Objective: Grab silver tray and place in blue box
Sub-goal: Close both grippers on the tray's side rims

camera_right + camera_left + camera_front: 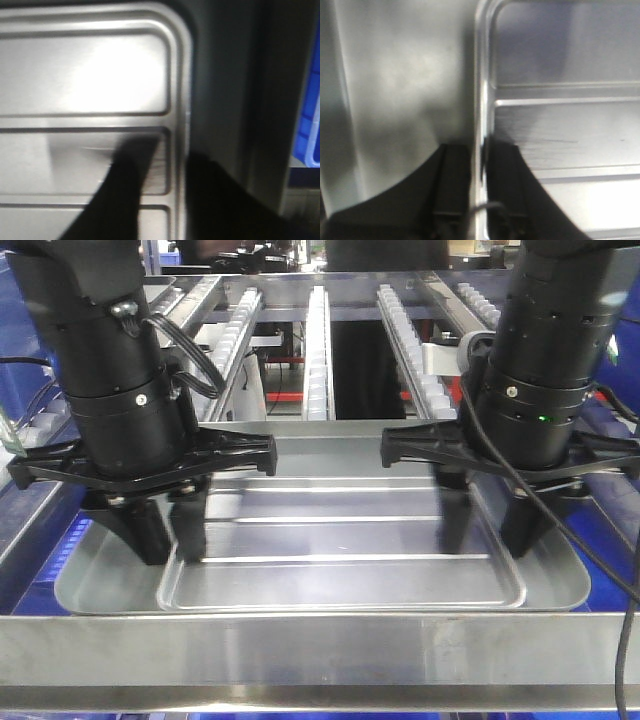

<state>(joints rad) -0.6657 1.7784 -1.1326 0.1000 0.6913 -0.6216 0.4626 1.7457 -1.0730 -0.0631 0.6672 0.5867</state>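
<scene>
The silver tray (340, 580) lies flat in front of me, with three long ridges across its centre panel. My left gripper (172, 552) stands at the tray's left rim. In the left wrist view its fingers (452, 185) press the rim from both sides, so the left gripper (479, 150) is shut on the tray (560, 140). My right gripper (486, 545) straddles the right rim. It (175, 152) is open, with one finger over the tray (85, 75) and the other outside. Blue plastic of the blue box (310, 125) shows at the right edge (603, 585).
A wider grey metal surface with rounded corners (110, 590) surrounds the tray. A steel bar (320, 650) runs across the front. White roller rails (315, 340) stretch away behind. A black cable (628, 640) hangs at the right.
</scene>
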